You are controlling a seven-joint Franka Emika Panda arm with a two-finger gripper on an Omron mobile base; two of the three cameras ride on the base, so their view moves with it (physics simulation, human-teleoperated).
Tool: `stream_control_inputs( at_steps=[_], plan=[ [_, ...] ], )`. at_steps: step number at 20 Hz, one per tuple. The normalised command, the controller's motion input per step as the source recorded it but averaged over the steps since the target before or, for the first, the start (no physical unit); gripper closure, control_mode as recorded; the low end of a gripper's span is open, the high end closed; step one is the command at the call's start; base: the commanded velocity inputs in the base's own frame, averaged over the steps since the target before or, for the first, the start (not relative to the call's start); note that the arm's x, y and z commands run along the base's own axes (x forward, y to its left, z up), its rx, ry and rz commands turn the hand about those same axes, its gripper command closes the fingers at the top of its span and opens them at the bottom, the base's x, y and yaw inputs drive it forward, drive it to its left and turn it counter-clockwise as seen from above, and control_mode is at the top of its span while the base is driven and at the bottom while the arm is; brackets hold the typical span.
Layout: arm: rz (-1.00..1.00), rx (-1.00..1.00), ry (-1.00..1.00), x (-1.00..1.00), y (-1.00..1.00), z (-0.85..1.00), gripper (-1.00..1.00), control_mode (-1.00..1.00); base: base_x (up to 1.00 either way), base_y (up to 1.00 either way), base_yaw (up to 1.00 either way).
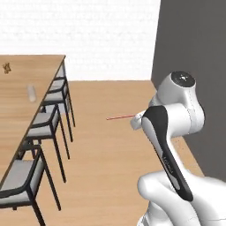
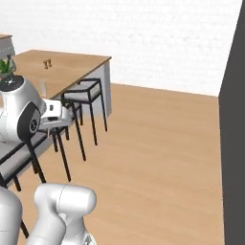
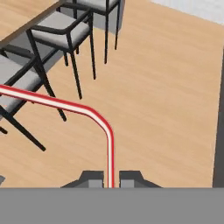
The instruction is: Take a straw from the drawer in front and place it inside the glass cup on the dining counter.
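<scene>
The hand (image 3: 111,180) is clenched on the thin red straw (image 3: 78,106), which sticks out past its bend over the wood floor, well short of the clear glass cup (image 1: 31,93) on the smooth light-wood counter (image 1: 17,110). The straw is slim and slick — it could twist in the grip, or its long free end could snag a black-framed chair (image 1: 46,121) beside the counter.

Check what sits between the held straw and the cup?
Left base view: bare floor, then the row of stools along the counter edge, separate the straw from the cup.
</scene>
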Motion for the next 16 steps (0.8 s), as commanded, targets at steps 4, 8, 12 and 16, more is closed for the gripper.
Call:
stream_control_inputs(
  at_steps=[4, 8, 12, 16],
  plan=[
    [0.00, 0.00, 0.00, 0.00, 0.00, 0.00, 1.00, 1.00, 0.84, -0.53, 0.52],
    [0.00, 0.00, 0.00, 0.00, 0.00, 0.00, 1.00, 1.00, 0.77, -0.49, 0.54],
    [0.00, 0.00, 0.00, 0.00, 0.00, 0.00, 1.00, 1.00, 0.71, -0.52, 0.54],
    [0.00, 0.00, 0.00, 0.00, 0.00, 0.00, 1.00, 1.00, 0.60, -0.58, 0.53]
  ],
)
